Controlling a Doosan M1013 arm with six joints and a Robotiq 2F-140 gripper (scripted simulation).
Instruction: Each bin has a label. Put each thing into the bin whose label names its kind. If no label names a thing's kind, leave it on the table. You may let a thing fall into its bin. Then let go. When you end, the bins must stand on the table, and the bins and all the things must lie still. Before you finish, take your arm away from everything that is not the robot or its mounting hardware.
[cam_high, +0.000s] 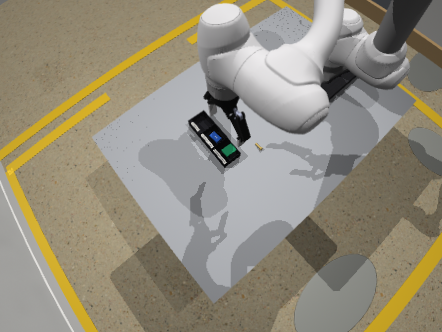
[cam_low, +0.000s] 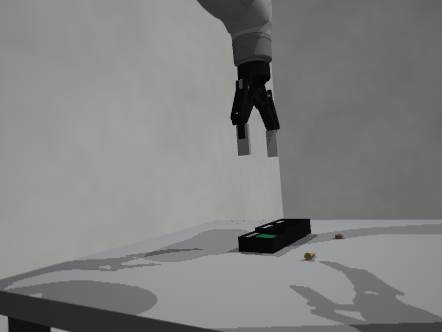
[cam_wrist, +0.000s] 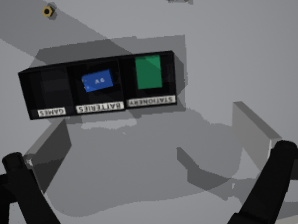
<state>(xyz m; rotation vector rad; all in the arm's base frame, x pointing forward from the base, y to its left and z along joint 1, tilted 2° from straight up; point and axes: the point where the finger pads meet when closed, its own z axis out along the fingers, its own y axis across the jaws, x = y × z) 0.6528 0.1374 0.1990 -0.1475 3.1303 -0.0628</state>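
A black row of three labelled bins stands on the grey table; it also shows in the top view (cam_high: 214, 138) and the exterior view (cam_low: 274, 235). A green flat thing (cam_wrist: 148, 72) lies in one end bin, a blue thing (cam_wrist: 97, 80) in the middle bin, and the other end bin looks empty. A brass screw (cam_high: 259, 146) (cam_low: 309, 256) lies on the table beyond the bins. A small brass nut (cam_wrist: 48, 11) (cam_low: 339, 236) lies apart from it. My gripper (cam_low: 257, 145) hangs open and empty high above the bins; its fingers frame the wrist view (cam_wrist: 149, 176).
The bin labels read GAMES, BATTERIES and STATIONERY. The arm's base (cam_high: 345, 80) stands at the far side of the table. Yellow floor lines run around the table.
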